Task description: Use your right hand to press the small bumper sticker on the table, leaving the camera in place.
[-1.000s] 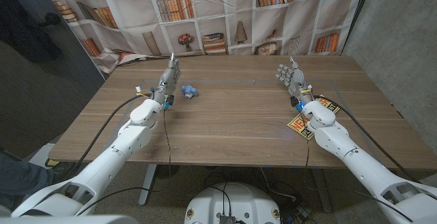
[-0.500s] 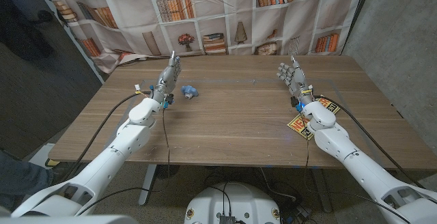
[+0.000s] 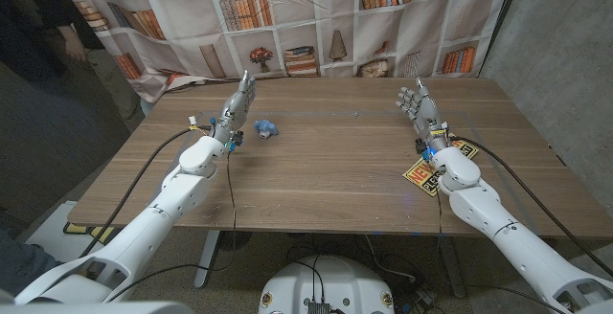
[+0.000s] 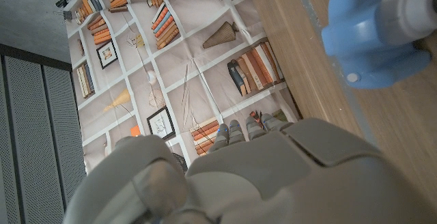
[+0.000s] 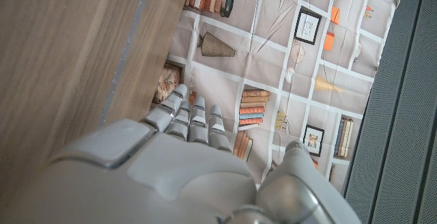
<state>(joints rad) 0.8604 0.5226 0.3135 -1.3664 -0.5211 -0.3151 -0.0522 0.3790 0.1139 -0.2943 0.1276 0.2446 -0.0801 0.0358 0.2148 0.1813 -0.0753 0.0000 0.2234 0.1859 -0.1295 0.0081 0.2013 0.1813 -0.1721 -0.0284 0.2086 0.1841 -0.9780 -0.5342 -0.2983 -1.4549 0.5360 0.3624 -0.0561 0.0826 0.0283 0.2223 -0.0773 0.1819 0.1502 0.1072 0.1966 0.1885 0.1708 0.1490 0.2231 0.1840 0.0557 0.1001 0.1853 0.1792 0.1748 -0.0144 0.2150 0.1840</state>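
A staged lab or studio is suggested: a printed bookshelf backdrop (image 3: 287, 17) is hung behind the wooden table (image 3: 326, 161), beside bare concrete wall (image 3: 565, 56) at the right.

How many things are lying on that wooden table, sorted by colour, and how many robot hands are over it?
Blue: 1, the toy camera.
Yellow and red: 1, the bumper sticker.
Grey robot hands: 2, the left hand and the right hand.
Total: 4.
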